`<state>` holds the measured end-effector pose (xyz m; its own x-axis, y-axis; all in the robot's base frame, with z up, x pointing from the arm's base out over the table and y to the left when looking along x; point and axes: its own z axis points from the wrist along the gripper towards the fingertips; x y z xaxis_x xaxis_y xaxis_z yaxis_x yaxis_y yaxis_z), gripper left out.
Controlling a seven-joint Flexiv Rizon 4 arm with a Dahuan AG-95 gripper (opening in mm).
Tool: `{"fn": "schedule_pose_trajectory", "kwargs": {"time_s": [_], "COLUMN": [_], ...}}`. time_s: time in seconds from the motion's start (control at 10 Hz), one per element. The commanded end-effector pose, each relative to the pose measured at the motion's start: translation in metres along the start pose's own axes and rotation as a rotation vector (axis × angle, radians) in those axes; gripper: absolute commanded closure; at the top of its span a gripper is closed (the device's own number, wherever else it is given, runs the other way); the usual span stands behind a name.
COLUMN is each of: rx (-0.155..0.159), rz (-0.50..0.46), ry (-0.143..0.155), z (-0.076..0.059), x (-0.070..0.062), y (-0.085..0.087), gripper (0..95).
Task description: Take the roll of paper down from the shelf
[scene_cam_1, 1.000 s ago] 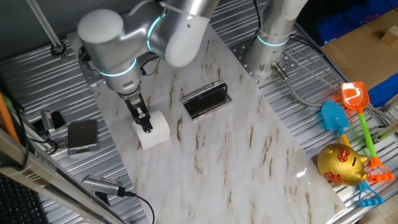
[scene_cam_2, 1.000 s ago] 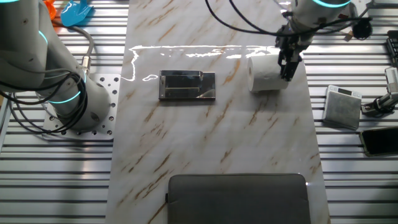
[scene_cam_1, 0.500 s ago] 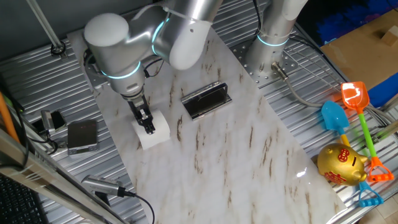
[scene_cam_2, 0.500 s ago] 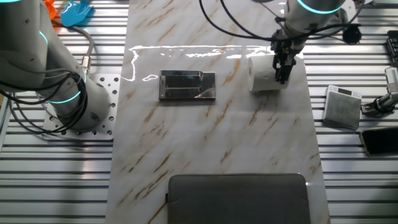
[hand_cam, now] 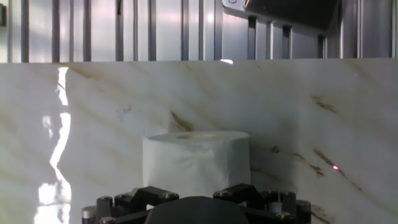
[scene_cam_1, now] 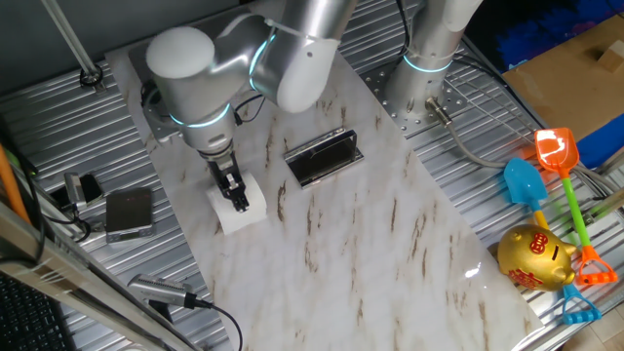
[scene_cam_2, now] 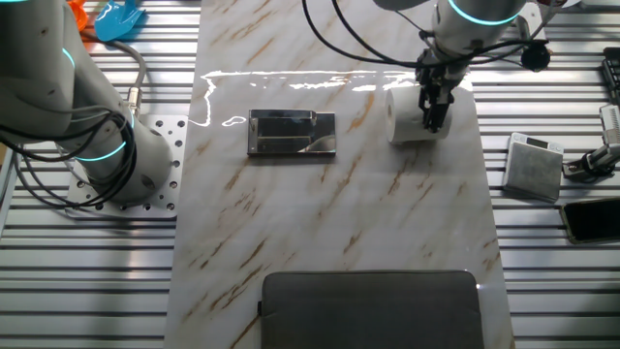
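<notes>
Fingers sit over the roll, not gripping it; can't tell how far they are parted. Roll lies on its side on the worktop, well apart from the shelf. No legible writing.

One fixed view looks down steeply from high beyond a corner of the marble table, the shelf mid-frame. The other fixed view looks nearly straight down from the opposite side, shelf left of centre. Both share the tabletop, shelf and roll of paper. The hand view looks down from above the roll of paper, the table edge in view.
</notes>
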<state>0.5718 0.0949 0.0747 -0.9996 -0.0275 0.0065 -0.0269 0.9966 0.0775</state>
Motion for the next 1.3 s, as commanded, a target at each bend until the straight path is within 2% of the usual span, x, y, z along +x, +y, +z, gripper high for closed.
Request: {"fn": "schedule_pose_trajectory", "kwargs": {"time_s": [0.1, 0.4, 0.5, 0.6, 0.7, 0.8, 0.9, 1.0, 1.1, 1.3], "rx": [0.001, 0.001, 0.000, 0.007, 0.012, 0.013, 0.026, 0.051, 0.090, 0.078], "rz": [-0.003, -0.014, -0.008, -0.007, -0.012, -0.011, -0.014, -0.019, -0.030, -0.032], "ry": [-0.001, -0.013, -0.013, -0.012, -0.010, -0.012, -0.011, -0.010, -0.007, 0.002], "z": [0.0027, 0.0096, 0.0101, 0.0109, 0.0111, 0.0112, 0.0116, 0.0126, 0.0126, 0.0102], "x": [0.0020, 0.0036, 0.0038, 0.0038, 0.0038, 0.0038, 0.0038, 0.0037, 0.0038, 0.0044], "y": [-0.0005, -0.0005, -0.0005, -0.0005, -0.0005, -0.0006, -0.0006, -0.0006, -0.0008, -0.0016], "gripper": [0.0, 0.0, 19.0, 57.0, 76.0, 76.0, 95.0, 95.0, 95.0, 95.0]}}
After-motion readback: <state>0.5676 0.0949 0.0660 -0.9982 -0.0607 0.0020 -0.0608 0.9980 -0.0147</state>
